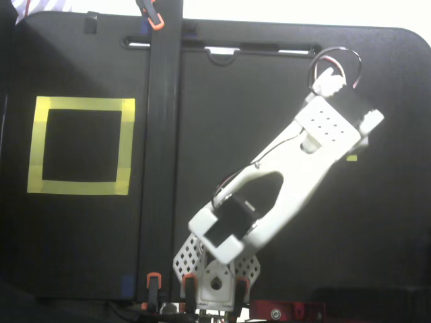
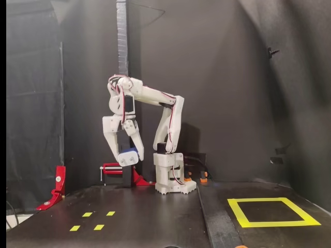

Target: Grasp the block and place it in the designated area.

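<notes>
While the white two-finger jaws point(image 2: 124, 155) stand clamped on the small dark blue rounded block point(image 2: 129, 155), that block hangs well above the black counter point(image 2: 155, 217), left of centre in the side-on fixed view. From above, the white arm point(image 1: 289, 175) hides the block entirely. What the coming move turns on is direction: the large square outline of yellow tape point(image 2: 270, 211) lies far off at lower right in the side-on view, and at far left point(image 1: 79, 145) from above, well apart from the jaws. The block's long axis cannot be told.
</notes>
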Robot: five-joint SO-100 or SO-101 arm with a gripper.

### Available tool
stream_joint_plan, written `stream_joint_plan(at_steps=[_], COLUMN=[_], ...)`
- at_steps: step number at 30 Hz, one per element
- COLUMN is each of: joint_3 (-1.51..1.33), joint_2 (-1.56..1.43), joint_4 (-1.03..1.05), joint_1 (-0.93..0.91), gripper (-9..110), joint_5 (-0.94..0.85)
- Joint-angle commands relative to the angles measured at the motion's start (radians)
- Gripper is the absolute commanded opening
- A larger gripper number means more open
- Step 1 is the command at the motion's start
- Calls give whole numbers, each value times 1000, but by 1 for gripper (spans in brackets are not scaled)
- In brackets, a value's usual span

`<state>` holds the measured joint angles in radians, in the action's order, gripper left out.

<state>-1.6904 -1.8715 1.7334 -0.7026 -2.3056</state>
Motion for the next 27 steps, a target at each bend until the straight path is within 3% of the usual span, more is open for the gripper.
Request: stream_joint_plan(at_steps=[1, 27], joint_3=[44, 147], joint_2=[11, 252], joint_4=[-18, -175], joint_1=[41, 617], gripper=[23, 23], joint_5=[61, 663])
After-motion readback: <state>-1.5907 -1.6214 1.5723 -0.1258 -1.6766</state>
